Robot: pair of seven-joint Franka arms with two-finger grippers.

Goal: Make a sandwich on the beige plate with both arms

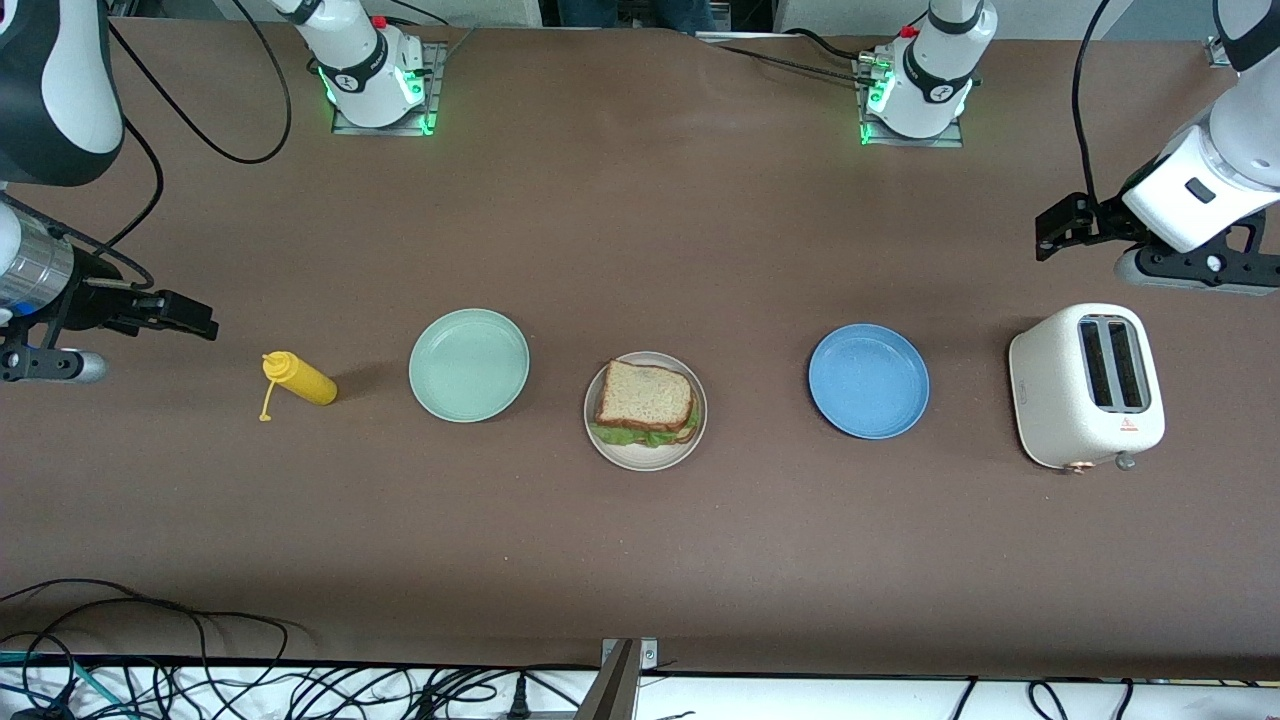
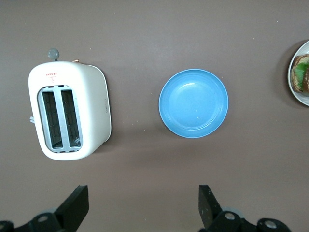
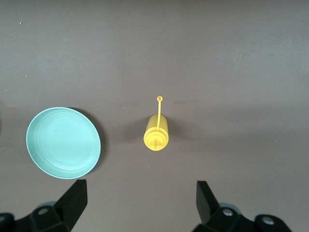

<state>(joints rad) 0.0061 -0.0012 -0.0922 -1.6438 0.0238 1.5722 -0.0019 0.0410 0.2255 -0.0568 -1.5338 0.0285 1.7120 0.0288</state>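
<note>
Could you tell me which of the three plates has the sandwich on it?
The beige plate, in the middle of the row, holds the sandwich; the mint-green plate and blue plate hold nothing.

The sandwich (image 1: 645, 404) sits just below the centre of the front view: brown-crusted bread slices stacked flat, ruffled green lettuce poking out along the lower edge. It rests on the beige plate (image 1: 612, 448), a round, pale, shallow-rimmed dish lying flat on the table. In the left wrist view both show only partly, cut off at the frame's right edge.
</note>
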